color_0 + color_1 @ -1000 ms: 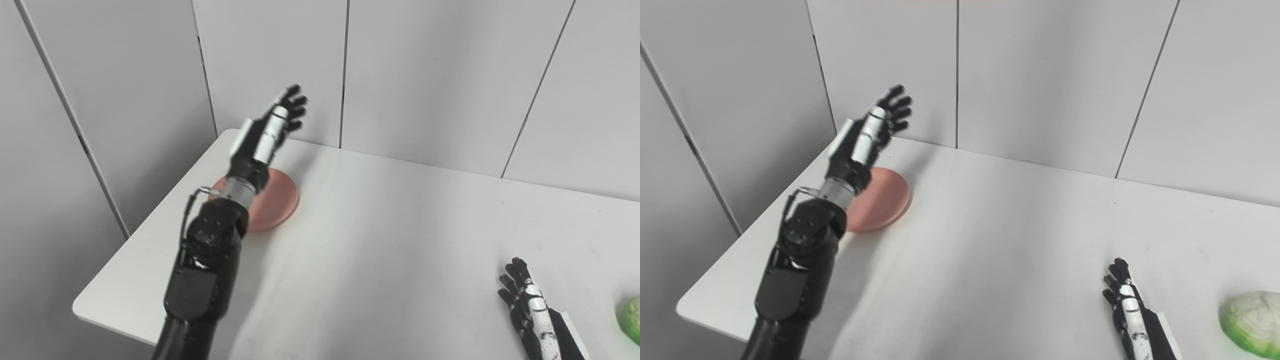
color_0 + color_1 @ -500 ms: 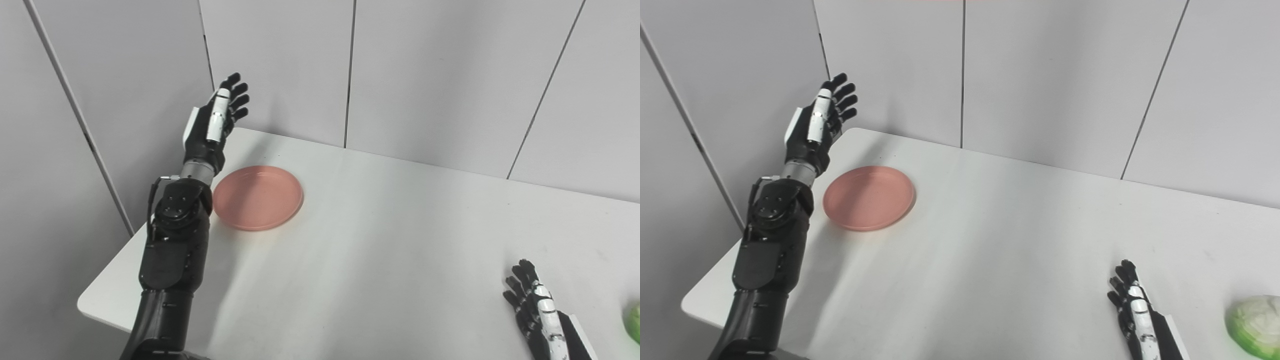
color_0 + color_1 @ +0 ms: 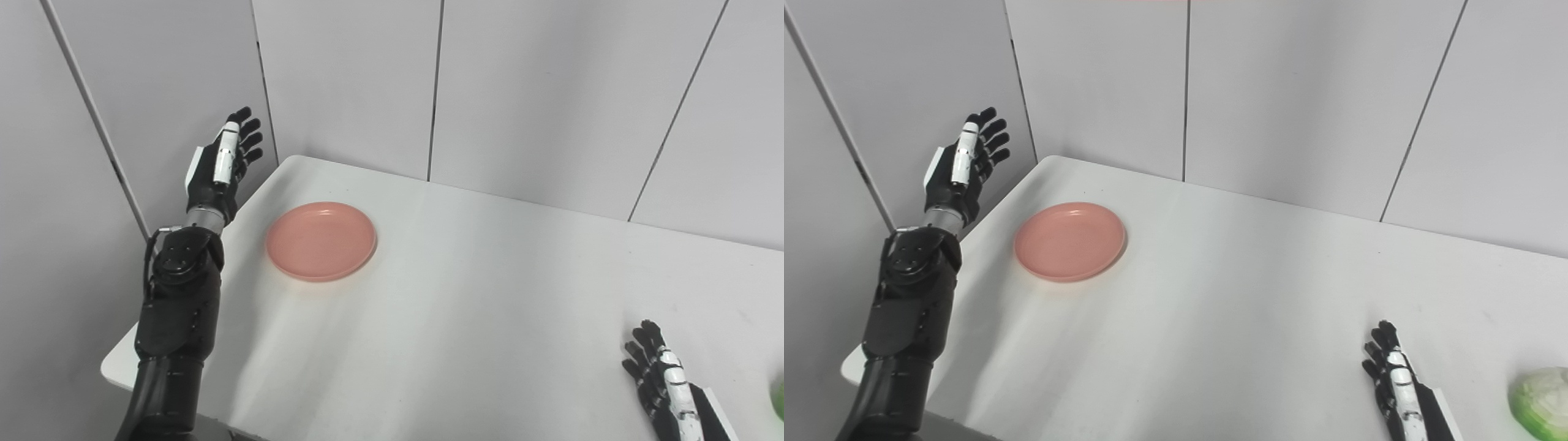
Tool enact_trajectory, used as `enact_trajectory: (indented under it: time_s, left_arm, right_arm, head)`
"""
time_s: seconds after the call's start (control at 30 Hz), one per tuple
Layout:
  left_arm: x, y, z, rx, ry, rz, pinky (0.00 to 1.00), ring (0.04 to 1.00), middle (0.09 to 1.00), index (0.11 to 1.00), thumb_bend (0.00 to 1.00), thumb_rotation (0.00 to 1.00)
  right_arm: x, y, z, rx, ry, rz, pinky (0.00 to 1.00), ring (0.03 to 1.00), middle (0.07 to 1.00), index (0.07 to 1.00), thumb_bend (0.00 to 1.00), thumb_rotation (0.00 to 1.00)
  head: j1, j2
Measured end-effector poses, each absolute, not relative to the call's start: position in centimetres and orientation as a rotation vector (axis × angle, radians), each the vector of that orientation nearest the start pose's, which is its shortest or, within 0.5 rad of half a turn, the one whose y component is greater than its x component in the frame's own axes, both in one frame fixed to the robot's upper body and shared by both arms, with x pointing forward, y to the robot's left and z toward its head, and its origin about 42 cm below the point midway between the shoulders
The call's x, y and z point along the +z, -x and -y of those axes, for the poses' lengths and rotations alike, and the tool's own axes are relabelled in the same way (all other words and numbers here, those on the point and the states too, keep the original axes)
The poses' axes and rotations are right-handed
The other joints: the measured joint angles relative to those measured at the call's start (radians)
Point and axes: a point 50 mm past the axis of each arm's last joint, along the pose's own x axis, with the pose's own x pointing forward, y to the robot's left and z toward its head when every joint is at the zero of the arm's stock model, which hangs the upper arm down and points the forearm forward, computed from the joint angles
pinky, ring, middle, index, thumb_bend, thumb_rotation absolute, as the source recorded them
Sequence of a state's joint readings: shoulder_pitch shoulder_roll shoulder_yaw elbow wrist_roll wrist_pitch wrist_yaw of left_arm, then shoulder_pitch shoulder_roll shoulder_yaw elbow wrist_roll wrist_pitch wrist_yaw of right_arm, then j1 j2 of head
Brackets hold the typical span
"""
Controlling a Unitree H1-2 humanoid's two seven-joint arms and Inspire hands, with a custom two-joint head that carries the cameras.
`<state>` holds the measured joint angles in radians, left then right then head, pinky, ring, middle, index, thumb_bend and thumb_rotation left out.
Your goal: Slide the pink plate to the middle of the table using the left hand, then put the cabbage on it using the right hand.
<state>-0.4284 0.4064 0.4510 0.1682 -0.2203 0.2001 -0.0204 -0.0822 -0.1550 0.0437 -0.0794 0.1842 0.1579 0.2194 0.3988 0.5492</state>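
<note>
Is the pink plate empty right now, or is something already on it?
Empty. The pink plate shows only its bare inside, near the table's far left corner. The cabbage lies at the near right edge.

Bright, even, diffuse light; soft faint shadows on table (image 3: 490, 294); sharp focus, no glare.

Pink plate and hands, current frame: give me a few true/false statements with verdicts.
1. The pink plate lies near the table's left end. True.
2. The left hand rests on the plate. False: it is raised off to the plate's left, beyond the table edge, touching nothing.
3. The cabbage sits on the plate. False: it lies at the far right, apart from the plate.
4. The right hand is low over the table, left of the cabbage, holding nothing. True.
5. The left hand's fingers are spread open. True.
</note>
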Motion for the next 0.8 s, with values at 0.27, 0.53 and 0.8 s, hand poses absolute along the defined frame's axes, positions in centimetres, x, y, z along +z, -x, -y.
enact_trajectory:
  time_s: [0.27,0.53,0.8]
  left_arm:
    - [22.7,-38.7,-44.7,0.399,0.029,0.14,0.89,0.9,0.9,0.881,0.39,1.0]
    - [20.0,-38.9,-45.4,0.416,0.07,0.062,0.9,0.904,0.902,0.885,0.4,1.0]
    - [17.8,-39.5,-45.6,0.437,0.093,-0.016,0.92,0.916,0.906,0.892,0.4,1.0]
  right_arm:
    - [13.2,-30.8,22.8,0.302,-0.028,-0.013,1.0,1.0,1.0,1.0,0.17,1.0]
    - [13.4,-30.7,22.8,0.303,-0.029,-0.014,1.0,1.0,1.0,1.0,0.16,1.0]
    - [13.5,-30.7,22.8,0.303,-0.027,-0.017,1.0,1.0,1.0,1.0,0.17,1.0]
  head:
    - [0.0,0.005]
    - [-0.002,0.011]
    - [-0.008,0.017]
